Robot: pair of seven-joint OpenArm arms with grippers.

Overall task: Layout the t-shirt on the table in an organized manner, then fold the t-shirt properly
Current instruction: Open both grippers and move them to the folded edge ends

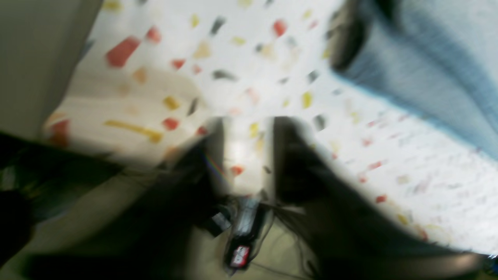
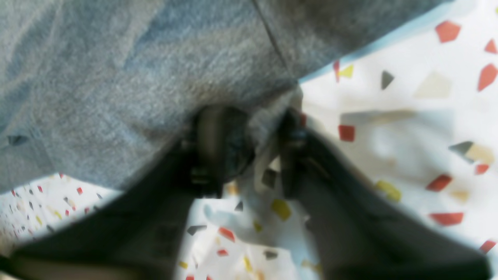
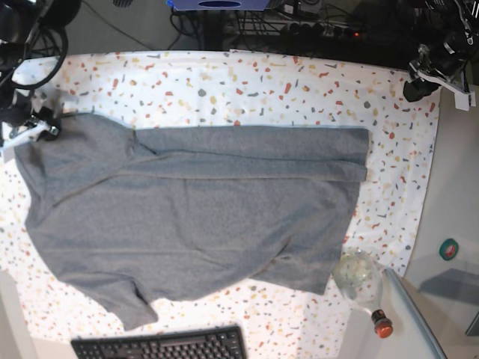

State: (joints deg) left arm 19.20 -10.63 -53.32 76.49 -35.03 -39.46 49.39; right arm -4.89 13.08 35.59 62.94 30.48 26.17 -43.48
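The heather-grey t-shirt (image 3: 194, 209) lies spread across the speckled table (image 3: 299, 86), its long upper edge folded over — a keyboard (image 3: 161, 345) sits at the near edge. The right gripper (image 2: 249, 132) pinches the shirt's edge between its fingers at the table's side. The left gripper (image 1: 247, 147) hangs clear of the cloth, fingers partly open on nothing.

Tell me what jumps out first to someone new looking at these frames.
The grey t-shirt sprawls across most of the speckled table, its upper edge folded over. The right end effector pinches the shirt's edge at the base view's far left. A clear bottle lies at the table's lower right corner.
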